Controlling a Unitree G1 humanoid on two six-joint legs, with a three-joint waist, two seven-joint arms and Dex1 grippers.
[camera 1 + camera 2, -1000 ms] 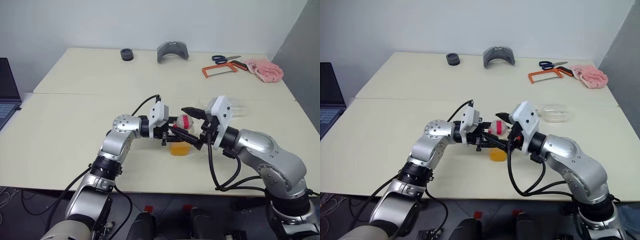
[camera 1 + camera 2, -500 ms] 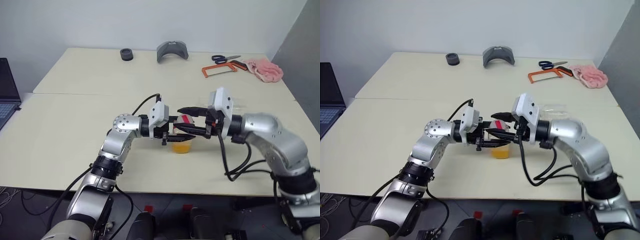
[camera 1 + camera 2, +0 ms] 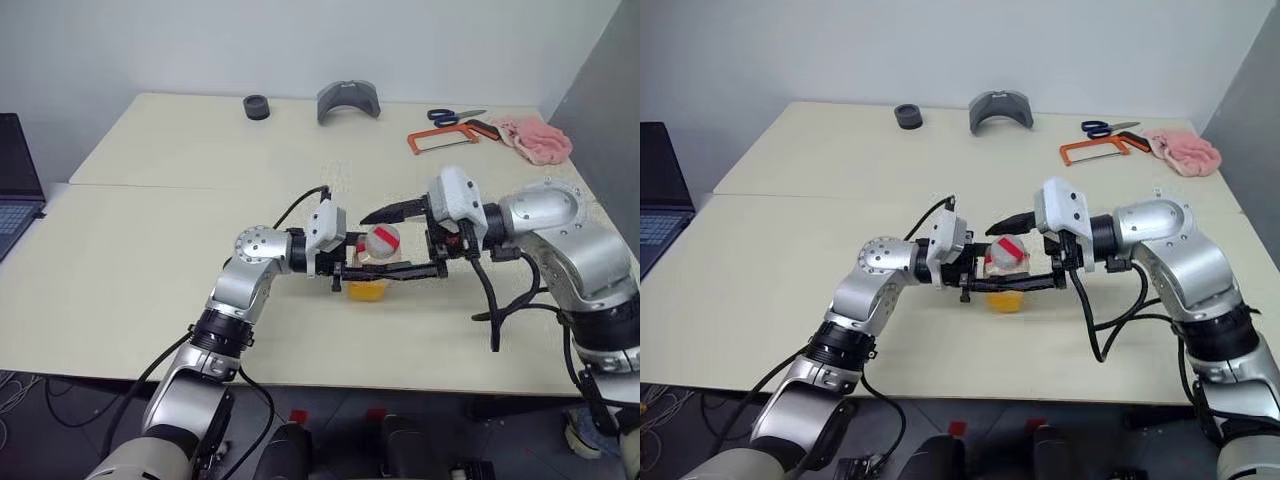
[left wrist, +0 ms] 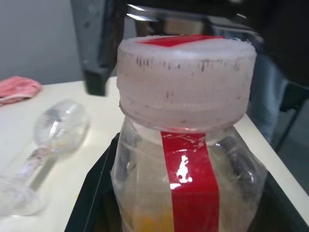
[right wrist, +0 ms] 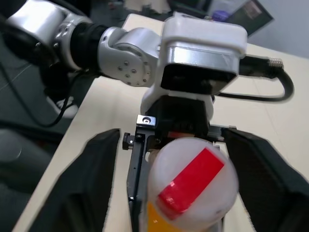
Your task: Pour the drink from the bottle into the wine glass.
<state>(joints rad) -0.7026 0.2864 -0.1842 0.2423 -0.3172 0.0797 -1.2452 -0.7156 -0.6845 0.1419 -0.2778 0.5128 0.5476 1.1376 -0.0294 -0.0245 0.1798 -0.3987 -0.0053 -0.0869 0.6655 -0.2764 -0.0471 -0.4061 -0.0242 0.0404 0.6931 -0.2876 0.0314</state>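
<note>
Jaws of the left gripper (image 3: 385,272) are clamping the bottle (image 3: 369,266) upright at mid-worktop, while the right gripper (image 5: 170,176) is spreading its jaws wide on either side of the red-and-white cap (image 5: 192,181), not touching it. Orange drink (image 3: 364,291) is sitting low in the bottle. A glass (image 4: 46,145) is lying on its side on the cream worktop (image 3: 150,260) beyond. Along the far edge, under a pale wall, are lying a black ring (image 3: 256,105), a grey curved piece (image 3: 348,101), scissors (image 3: 455,116), an orange hacksaw (image 3: 440,139) and a pink cloth (image 3: 535,135). A laptop (image 3: 15,180) is showing at the left.
</note>
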